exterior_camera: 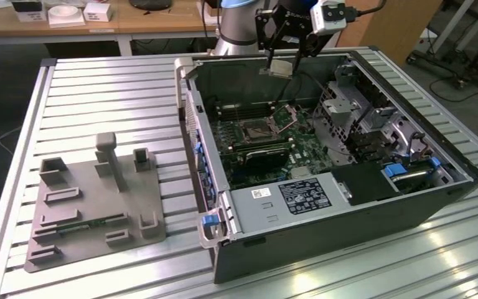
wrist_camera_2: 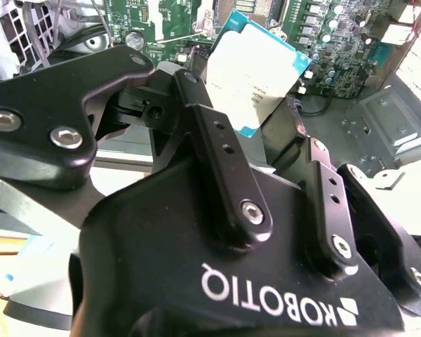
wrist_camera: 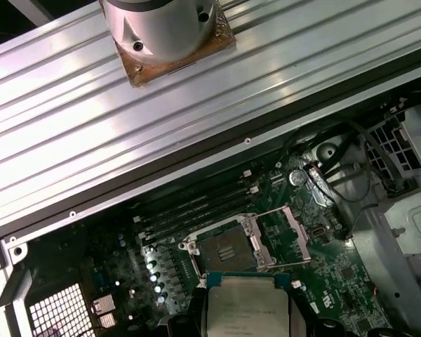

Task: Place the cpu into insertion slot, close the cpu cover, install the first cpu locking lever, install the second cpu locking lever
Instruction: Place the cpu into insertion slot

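The cpu (exterior_camera: 279, 67) hangs in the air over the far edge of the open computer case (exterior_camera: 330, 218). It is tilted, with its pale metal face showing in both wrist views (wrist_camera_2: 256, 74) (wrist_camera: 247, 309). The hand (exterior_camera: 282, 62) is closed on it, and in the second wrist view the hand (wrist_camera_2: 256, 112) pinches the chip by opposite edges between its two black fingers (wrist_camera_2: 217, 140). In the exterior view the insertion slot (exterior_camera: 256, 132) lies on the green board at about 6 o'clock from the chip, well apart from it, with its dark contact centre bare. The first wrist view shows that slot (wrist_camera: 228, 251) uncovered. The cpu cover (wrist_camera: 288, 235) is swung open just beside the slot, its square window clear. In the exterior view the cpu cover (exterior_camera: 291, 113) stands raised at about 1 o'clock from the slot. The long memory slots (wrist_camera: 196, 207) run alongside the socket. A grey box with a label (exterior_camera: 305, 196) sits at about 5 o'clock from the slot, inside the case. The case rests on a ribbed metal tabletop (exterior_camera: 98, 81), and a grey fixture plate (exterior_camera: 89, 205) lies at 9 o'clock from the case.
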